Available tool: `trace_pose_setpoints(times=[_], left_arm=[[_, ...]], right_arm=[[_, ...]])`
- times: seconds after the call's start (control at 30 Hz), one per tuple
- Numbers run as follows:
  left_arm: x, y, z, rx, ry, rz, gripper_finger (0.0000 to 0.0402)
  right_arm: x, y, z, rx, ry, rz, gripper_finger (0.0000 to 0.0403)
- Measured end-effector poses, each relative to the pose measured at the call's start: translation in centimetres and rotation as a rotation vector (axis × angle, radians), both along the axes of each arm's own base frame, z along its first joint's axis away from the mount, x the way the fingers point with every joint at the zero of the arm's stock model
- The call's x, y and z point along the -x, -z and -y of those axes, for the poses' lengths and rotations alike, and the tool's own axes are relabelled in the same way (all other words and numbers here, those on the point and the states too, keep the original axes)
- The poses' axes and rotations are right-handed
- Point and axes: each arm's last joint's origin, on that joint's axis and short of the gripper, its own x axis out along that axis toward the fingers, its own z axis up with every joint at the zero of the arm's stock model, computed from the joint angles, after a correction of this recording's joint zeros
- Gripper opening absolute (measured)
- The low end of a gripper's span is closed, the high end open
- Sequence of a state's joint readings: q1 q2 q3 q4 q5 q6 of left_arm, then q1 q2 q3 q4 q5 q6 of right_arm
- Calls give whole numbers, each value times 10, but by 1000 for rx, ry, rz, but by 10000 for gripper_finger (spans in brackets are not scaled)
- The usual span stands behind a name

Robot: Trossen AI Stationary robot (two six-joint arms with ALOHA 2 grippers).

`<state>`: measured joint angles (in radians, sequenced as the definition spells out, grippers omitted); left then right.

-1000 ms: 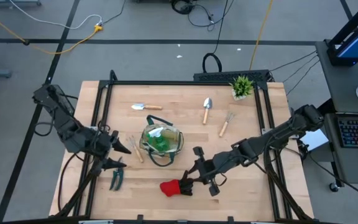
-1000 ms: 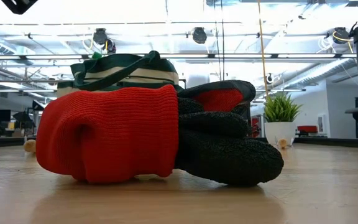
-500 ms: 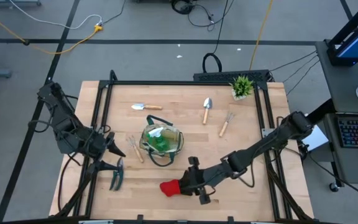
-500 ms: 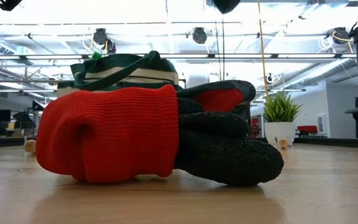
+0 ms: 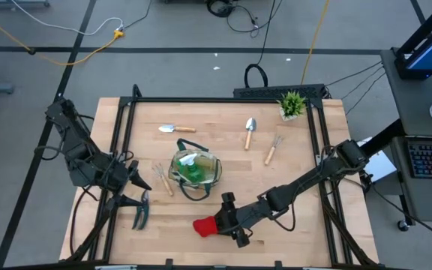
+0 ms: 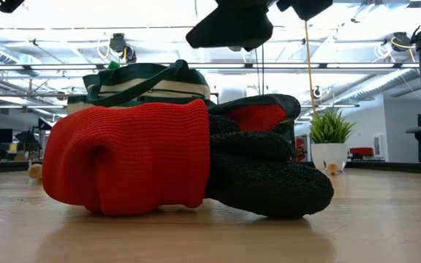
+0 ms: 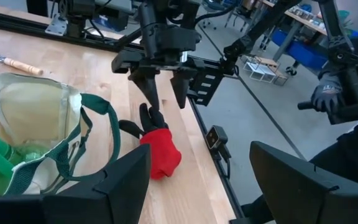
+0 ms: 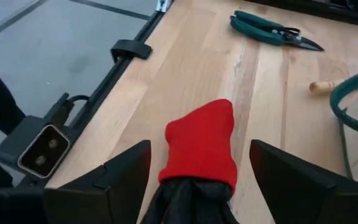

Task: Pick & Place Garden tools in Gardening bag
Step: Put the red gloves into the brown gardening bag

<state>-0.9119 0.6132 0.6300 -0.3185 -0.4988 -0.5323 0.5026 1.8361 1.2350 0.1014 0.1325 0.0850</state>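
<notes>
The red-and-black glove (image 5: 203,226) lies flat on the table near its front edge, red cuff toward the left. My right gripper (image 5: 222,220) hangs open just above the glove's black finger end (image 7: 146,118), one finger on either side, without touching it. The gardening bag (image 5: 195,169) stands open at the table's middle with a green-and-white item (image 5: 191,169) inside. My left gripper (image 5: 145,189) waits open left of the bag, holding nothing. Pruning shears (image 5: 141,214) lie near it on the table.
Two trowels (image 5: 175,128) (image 5: 250,132) and a hand rake (image 5: 272,149) lie behind the bag; another small fork (image 5: 162,178) lies at its left. A potted plant (image 5: 292,103) stands at the far right corner. A black frame (image 5: 223,100) rims the table.
My right gripper has travelled toward the table's left edge along the near side and come down over the glove's black end; it now shows at the top of the low view. The glove has not moved.
</notes>
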Motion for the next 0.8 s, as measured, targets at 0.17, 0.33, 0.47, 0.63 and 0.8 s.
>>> trace_pose_setpoints(times=[0.17,0.33,0.47,0.63,0.8], left_arm=[[0,0,0,1,-1,0,280],[0,0,0,4,-2,-2,280],[0,0,0,5,-3,-2,280],[0,0,0,10,-5,-5,280],[0,0,0,11,-5,-5,280]], right_arm=[[-3,1,7,-3,3,-18,272],[-9,14,16,1,-11,-70,272],[-17,30,17,-28,-46,-96,272],[-21,51,14,2,-47,-160,272],[-26,59,12,3,-40,-191,272]])
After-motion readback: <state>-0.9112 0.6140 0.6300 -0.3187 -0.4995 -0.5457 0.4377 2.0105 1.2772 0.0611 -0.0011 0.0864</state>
